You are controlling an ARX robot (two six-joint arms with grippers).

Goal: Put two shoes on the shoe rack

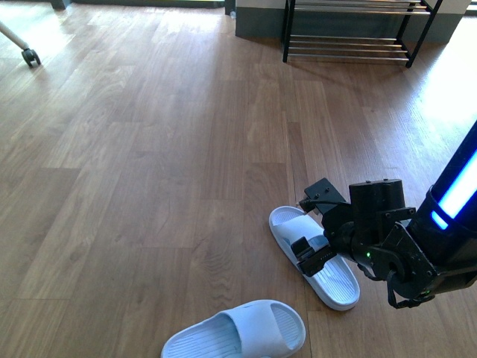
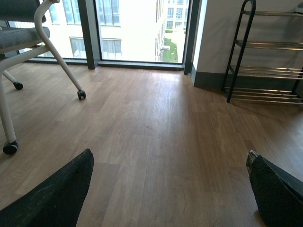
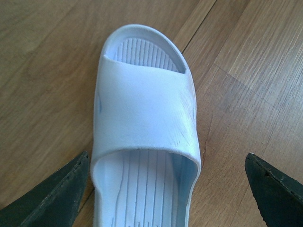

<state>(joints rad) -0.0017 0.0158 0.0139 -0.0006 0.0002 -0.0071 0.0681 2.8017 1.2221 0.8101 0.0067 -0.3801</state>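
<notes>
The shoe rack (image 1: 350, 30), black uprights with chrome bars, stands on the wooden floor (image 1: 149, 149) against the wall at the far end of the room. Both shoes are still on the floor well short of it and neither is on a tier. They are pale blue-white rubber slides with ribbed footbeds. The first slide (image 1: 335, 283) is the one closer to the rack, lying at a slant with its toe end turned towards the rack's side of the room. The second slide (image 1: 238, 332) lies farther from the rack, just beyond the first and apart from it, with its band facing up. The right gripper (image 1: 303, 227) is directly above the first slide, jaws spread wide. In the right wrist view its dark fingers (image 3: 52, 198) sit on either side of the slide's band, one close to the edge and the other clear of it, and neither presses on it. The left gripper (image 2: 168, 156) appears only in its own wrist view. It is spread just as wide, with nothing but bare floor between the fingers, and it faces towards the rack. A white-framed chair (image 2: 28, 42) on castors stands well to one side of the rack, by a tall window (image 2: 142, 28).
</notes>
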